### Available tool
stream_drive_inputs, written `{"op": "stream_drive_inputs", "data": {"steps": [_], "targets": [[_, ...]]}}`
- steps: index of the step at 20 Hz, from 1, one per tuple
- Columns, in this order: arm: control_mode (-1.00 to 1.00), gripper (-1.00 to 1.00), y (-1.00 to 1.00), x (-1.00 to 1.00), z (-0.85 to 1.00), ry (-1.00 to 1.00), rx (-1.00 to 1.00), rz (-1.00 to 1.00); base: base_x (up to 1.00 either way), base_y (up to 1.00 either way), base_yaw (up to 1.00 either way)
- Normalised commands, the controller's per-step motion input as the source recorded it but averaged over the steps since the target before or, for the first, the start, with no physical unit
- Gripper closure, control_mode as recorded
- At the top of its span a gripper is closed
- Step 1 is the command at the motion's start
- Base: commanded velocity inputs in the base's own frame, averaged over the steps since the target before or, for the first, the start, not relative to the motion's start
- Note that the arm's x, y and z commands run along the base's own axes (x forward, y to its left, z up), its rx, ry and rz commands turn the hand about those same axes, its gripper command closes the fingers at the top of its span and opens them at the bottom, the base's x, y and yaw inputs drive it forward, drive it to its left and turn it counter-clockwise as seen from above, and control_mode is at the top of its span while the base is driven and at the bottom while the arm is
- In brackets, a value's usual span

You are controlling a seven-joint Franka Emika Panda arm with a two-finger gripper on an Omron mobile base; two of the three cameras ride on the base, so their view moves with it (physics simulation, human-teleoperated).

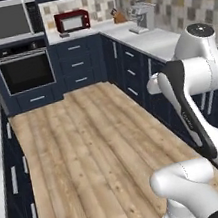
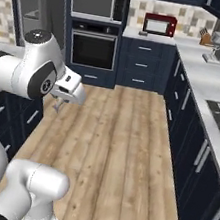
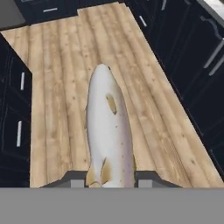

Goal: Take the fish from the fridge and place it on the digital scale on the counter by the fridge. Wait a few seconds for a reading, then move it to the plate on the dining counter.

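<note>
While clamped in fingers (image 3: 109, 183), smooth tapered speckled fish (image 3: 108, 127), over plank floor (image 3: 57, 109)

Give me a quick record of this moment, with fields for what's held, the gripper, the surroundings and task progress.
held: fish, sticking out ahead of the gripper
gripper: shut on the fish, one finger each side
below: wooden floor between dark blue cabinets
far counter: red box, small flat item beside it
progress: fish in hand, not set down
</note>
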Motion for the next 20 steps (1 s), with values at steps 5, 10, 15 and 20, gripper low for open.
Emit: {"op": "stream_drive_inputs", "data": {"steps": [5,10,15,20], "targets": [[1.0,1.0,0.0,0.0,0.0,0.0,0.0,0.0,1.0,-0.02,0.08],[1.0,1.0,0.0,0.0,0.0,0.0,0.0,0.0,1.0,-0.04,0.11],[1.0,1.0,0.0,0.0,0.0,0.0,0.0,0.0,1.0,-0.15,0.07],[1.0,1.0,0.0,0.0,0.0,0.0,0.0,0.0,1.0,-0.23,0.01]]}}
